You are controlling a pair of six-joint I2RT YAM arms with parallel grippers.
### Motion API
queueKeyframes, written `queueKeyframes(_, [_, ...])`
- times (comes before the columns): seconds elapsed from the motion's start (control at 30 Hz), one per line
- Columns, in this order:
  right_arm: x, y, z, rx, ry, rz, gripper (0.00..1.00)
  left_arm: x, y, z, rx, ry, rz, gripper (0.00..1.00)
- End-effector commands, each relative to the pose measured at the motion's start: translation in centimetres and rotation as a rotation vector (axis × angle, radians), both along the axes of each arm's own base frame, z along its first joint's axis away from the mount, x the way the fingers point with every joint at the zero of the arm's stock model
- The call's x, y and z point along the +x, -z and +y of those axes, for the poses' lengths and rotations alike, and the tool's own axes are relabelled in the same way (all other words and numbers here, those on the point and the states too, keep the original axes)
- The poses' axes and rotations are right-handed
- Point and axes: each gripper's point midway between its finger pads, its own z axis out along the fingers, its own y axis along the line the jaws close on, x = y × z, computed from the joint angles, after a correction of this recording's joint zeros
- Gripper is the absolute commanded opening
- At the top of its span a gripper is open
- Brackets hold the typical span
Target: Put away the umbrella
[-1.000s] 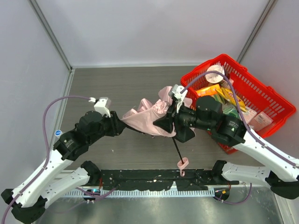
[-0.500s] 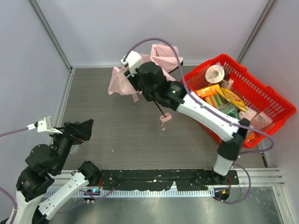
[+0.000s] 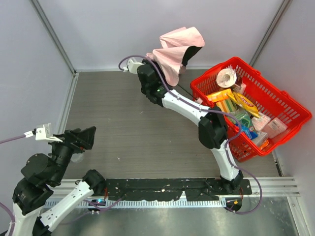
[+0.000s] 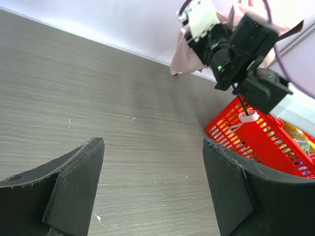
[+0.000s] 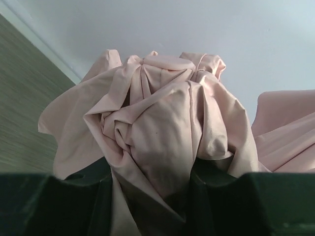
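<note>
Top external: right pincer (image 3: 160,67) outstretched, aloft

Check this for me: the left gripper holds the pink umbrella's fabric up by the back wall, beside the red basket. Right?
Wrong arm: the right gripper holds the umbrella, as the right wrist view shows. The left gripper is open and empty. The rest stands.

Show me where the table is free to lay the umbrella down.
The table is bare from the left wall across to the red basket, ahead of the open left gripper. Crowded: the basket, packed with groceries, and the far edge under the umbrella in the right gripper.
</note>
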Motion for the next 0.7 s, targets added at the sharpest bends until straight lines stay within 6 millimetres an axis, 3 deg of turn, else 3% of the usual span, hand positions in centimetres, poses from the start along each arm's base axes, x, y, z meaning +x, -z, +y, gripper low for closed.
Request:
queueKeyframes(0.0, [-1.6,0.0,0.9,-0.124,0.044,-0.103,0.00,-0.8,-0.4,0.3,-0.020,0.013,-0.010,0.83])
queueKeyframes(0.03, [-2.1,3.4,1.5,-0.151,0.044,-0.071,0.00,-0.9,-0.1,0.3,-0.037,0.016,-0.007,0.83])
queueKeyframes(0.1, [-3.8,7.5,2.2,-0.142,0.040,-0.021,0.01,-1.1,0.6,0.2,-0.064,0.021,0.006,0.83])
queueKeyframes(0.33, [-10.6,18.9,5.4,-0.100,-0.139,0.233,0.00,-1.3,2.5,-0.4,-0.100,0.044,0.045,0.82])
queueKeyframes(0.37, [-11.8,19.4,6.5,-0.089,-0.194,0.262,0.01,-1.3,2.6,-0.6,-0.104,0.048,0.049,0.82])
queueKeyframes(0.43, [-13.6,21.4,6.9,-0.073,-0.236,0.342,0.00,-1.0,2.9,-1.1,-0.112,0.059,0.064,0.82])
queueKeyframes(0.67, [-20.0,28.1,5.1,-0.046,-0.388,0.714,0.00,-0.1,5.1,-3.7,-0.184,0.095,0.184,0.73])
